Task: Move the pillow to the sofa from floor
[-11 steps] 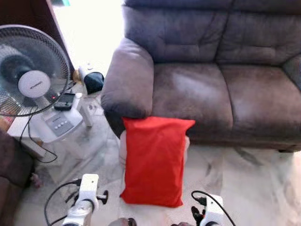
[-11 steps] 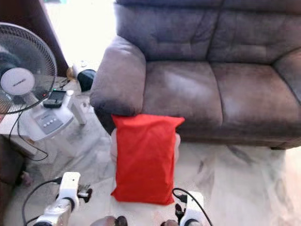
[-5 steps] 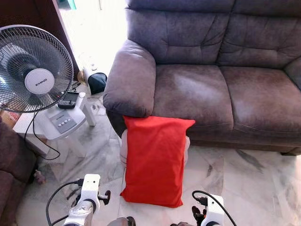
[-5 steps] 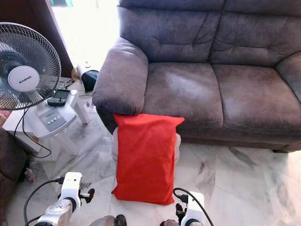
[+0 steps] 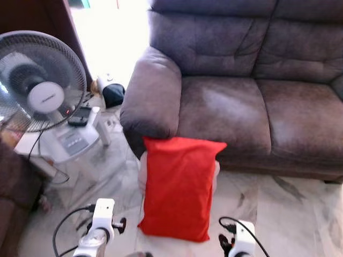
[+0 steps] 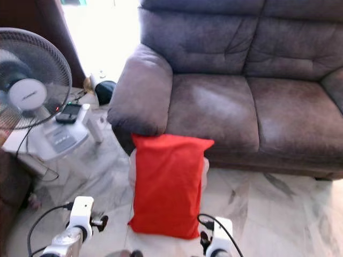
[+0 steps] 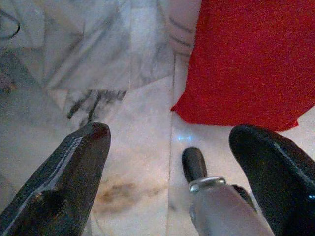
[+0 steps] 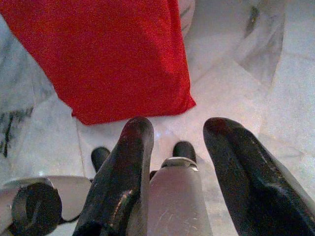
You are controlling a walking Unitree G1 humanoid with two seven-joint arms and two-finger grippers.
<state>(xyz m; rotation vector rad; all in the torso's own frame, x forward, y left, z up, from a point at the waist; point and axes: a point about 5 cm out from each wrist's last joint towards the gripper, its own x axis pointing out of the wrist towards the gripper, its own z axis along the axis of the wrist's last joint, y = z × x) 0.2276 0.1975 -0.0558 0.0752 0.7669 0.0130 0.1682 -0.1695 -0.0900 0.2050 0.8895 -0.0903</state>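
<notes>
Left hand (image 7: 167,147) splayed, above floor (image 7: 133,162)

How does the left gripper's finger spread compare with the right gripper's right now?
The left gripper has its fingers spread wide; the right gripper holds its fingers closer together, though still apart. The red pillow lies off to one side of the left gripper and off to the other side of the right. Both are open, holding nothing, above the marble floor.

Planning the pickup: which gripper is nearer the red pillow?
Right, slightly. The right gripper sits just off the red pillow's lower corner, fingers open; the left gripper is a bit farther off its other lower corner, also open.
</notes>
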